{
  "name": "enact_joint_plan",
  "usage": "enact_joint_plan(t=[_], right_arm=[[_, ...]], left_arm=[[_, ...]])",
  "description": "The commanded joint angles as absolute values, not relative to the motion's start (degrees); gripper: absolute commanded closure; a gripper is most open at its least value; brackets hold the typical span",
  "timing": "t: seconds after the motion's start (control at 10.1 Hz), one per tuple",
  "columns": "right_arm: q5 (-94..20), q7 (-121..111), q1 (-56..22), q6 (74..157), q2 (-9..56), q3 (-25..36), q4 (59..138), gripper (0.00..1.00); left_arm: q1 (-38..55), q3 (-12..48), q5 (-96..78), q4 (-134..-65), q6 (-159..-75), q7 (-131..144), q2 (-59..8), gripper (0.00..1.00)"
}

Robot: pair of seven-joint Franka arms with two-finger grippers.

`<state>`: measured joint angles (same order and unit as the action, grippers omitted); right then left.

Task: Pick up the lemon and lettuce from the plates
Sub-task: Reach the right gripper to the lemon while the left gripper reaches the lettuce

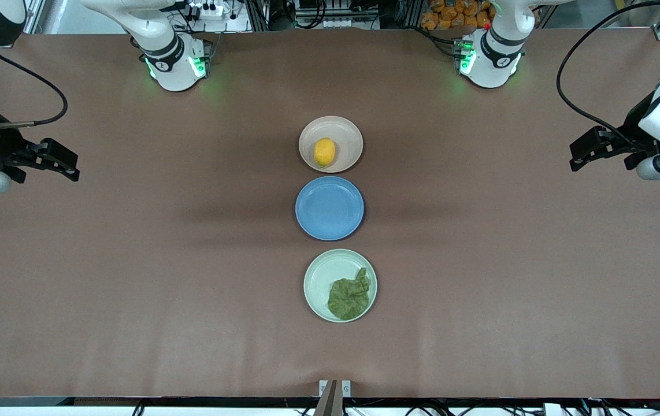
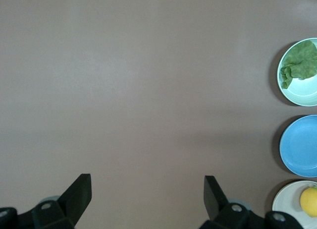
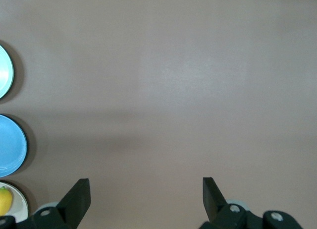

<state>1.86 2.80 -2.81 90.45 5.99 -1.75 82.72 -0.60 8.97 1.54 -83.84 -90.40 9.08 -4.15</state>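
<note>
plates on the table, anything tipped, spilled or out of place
Nothing stands out. The small yellow lemon sits in the beige-pink plate, the wrinkly dark-green lettuce lies inside the mint-green plate, and the blue plate between them holds nothing. Left gripper and right gripper wait open at the table's ends.

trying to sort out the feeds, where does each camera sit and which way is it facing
Front view: high across the table, facing both arm bases; shows the left hand, the right hand, the lemon and the lettuce.
Left wrist view: on the left arm, looking down at bare table; its open fingers show.
Right wrist view: on the right arm, looking down; open fingers show.
Both wrist views share the blue plate.
</note>
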Motion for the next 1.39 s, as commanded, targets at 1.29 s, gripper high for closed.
enact_joint_plan(t=[1.29], right_arm=[[-5.14,2.02,-5.36,82.45,5.98,-4.13,85.41,0.0]], left_arm=[[12.64,12.47,-0.09,-83.15,-124.33,7.56,-26.08,0.0]])
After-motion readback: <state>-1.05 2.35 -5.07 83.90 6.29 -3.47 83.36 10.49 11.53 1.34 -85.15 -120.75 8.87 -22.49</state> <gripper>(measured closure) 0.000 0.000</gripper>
